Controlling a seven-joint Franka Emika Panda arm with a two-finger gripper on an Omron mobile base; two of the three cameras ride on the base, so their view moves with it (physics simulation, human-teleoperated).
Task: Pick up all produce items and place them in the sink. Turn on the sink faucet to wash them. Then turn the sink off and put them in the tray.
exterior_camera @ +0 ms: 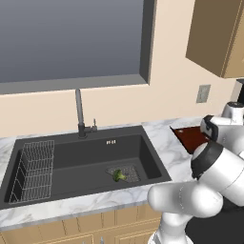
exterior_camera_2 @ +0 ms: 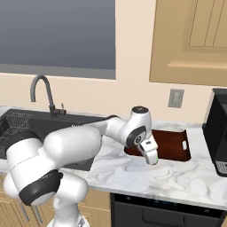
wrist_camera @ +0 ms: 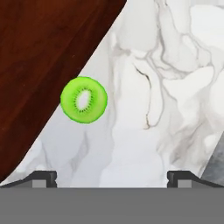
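Note:
A small round lime-green fruit [wrist_camera: 83,99], cut face up, lies on the marble counter right at the edge of the dark reddish-brown tray [wrist_camera: 35,61]. My gripper [wrist_camera: 112,178] hangs above it, open, with nothing between its fingers; the fruit sits left of the gripper's centre. From the right base view, the gripper [exterior_camera_2: 152,158] points down at the tray's [exterior_camera_2: 170,144] near edge. The broccoli floret [exterior_camera: 117,176] rests on the mesh drain in the black sink [exterior_camera: 81,155]. The faucet [exterior_camera: 79,112] stands behind the basin, and no water shows.
A wire rack [exterior_camera: 34,171] fills the sink's left end. A black appliance [exterior_camera_2: 217,133] stands on the counter right of the tray. A wall outlet [exterior_camera_2: 176,98] and wooden cabinets sit above. My arm reaches across the counter between sink and tray.

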